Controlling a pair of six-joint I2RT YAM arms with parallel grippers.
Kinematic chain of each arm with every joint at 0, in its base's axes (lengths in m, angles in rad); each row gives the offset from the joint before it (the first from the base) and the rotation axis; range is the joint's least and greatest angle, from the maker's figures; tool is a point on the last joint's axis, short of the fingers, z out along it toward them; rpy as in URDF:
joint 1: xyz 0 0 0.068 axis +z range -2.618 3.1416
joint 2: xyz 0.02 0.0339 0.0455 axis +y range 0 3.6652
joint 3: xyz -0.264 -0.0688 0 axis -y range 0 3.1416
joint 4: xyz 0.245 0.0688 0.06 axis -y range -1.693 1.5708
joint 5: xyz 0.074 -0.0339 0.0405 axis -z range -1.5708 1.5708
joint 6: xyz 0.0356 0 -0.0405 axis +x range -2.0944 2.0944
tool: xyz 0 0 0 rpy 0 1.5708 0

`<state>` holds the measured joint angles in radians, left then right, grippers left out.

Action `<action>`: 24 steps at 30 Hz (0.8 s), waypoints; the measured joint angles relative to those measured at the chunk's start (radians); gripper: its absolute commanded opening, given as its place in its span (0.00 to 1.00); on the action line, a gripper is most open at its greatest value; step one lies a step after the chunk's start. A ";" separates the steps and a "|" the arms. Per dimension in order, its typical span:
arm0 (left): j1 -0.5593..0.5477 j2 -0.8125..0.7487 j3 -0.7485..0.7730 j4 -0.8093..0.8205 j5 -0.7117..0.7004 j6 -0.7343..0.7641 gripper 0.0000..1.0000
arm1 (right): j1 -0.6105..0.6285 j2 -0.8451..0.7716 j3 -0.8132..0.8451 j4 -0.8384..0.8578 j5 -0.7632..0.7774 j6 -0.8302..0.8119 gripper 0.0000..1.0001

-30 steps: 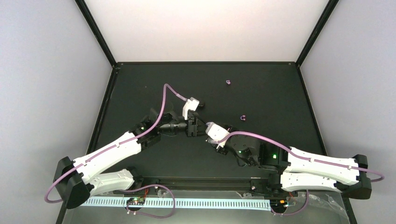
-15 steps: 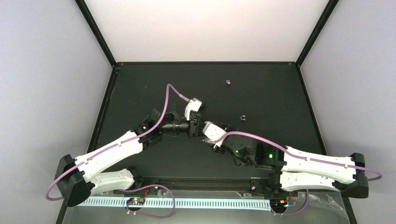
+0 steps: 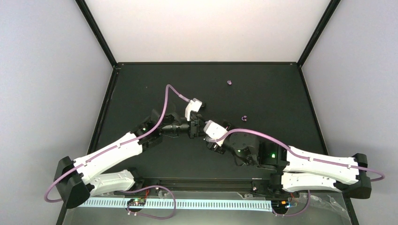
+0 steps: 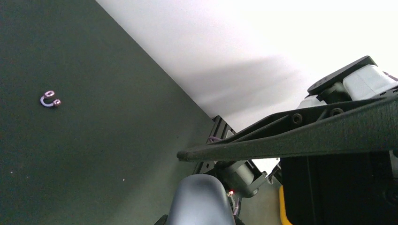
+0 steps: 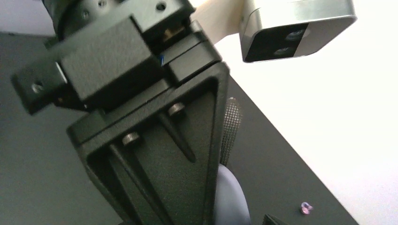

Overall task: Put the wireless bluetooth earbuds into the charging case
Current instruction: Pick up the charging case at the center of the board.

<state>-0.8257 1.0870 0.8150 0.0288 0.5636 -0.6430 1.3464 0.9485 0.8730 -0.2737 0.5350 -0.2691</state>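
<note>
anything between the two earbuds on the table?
Nothing. In the top view, only bare black table separates the far earbud from the near earbud.

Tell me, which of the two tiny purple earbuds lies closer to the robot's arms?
The front earbud, lying just beyond the right arm. The rear earbud sits well behind it, near the table's far edge.

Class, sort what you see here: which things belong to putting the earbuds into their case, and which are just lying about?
Belongs to the job: charging case, where the arms meet; far earbud; near earbud, both loose on the table.

Just lying about: purple cable; white strip at the near edge.
</note>
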 measured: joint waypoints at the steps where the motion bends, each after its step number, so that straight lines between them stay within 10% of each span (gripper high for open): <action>1: -0.001 -0.005 0.000 0.000 -0.002 0.000 0.02 | 0.000 -0.002 0.008 -0.002 -0.009 0.012 0.71; 24: 0.000 -0.256 -0.055 0.077 0.077 0.288 0.02 | 0.000 -0.219 0.074 -0.131 -0.305 0.137 0.74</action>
<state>-0.8261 0.8314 0.7601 0.1059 0.6407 -0.3553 1.3460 0.7300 0.9470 -0.4046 0.2302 -0.1322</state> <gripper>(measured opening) 0.261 0.743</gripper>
